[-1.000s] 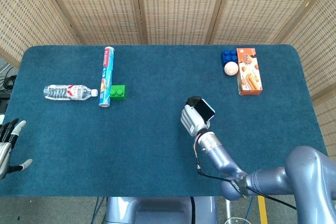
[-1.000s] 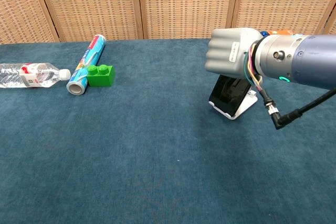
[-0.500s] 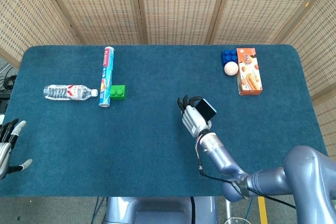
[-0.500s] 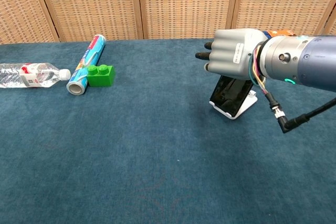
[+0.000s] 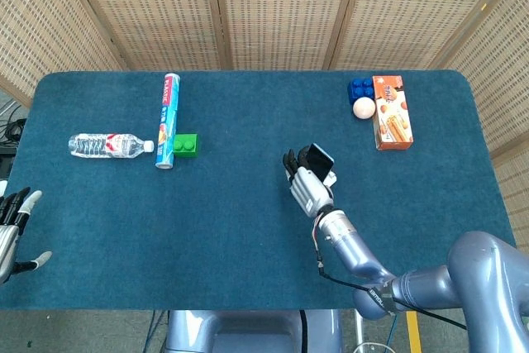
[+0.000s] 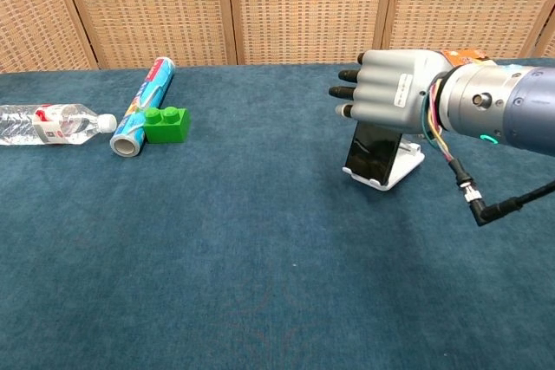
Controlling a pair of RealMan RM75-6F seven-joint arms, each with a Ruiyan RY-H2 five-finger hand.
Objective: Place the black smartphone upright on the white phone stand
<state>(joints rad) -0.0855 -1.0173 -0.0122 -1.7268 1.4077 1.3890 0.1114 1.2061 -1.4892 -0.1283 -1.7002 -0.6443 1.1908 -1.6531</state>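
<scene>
Grey metal and pale plastic, the right hand (image 6: 390, 86) now hovers with fingers spread and holding nothing; a second ago it was fisted over the black smartphone (image 6: 371, 152). That release suggests the placing is essentially done. Just beneath and beyond the hand, the glossy flat phone leans upright in the white phone stand (image 6: 403, 167), an angular plastic cradle on the napped blue table cloth (image 6: 260, 283). Far to the hand's left, the left hand (image 5: 12, 229) rests open at the table edge.
</scene>
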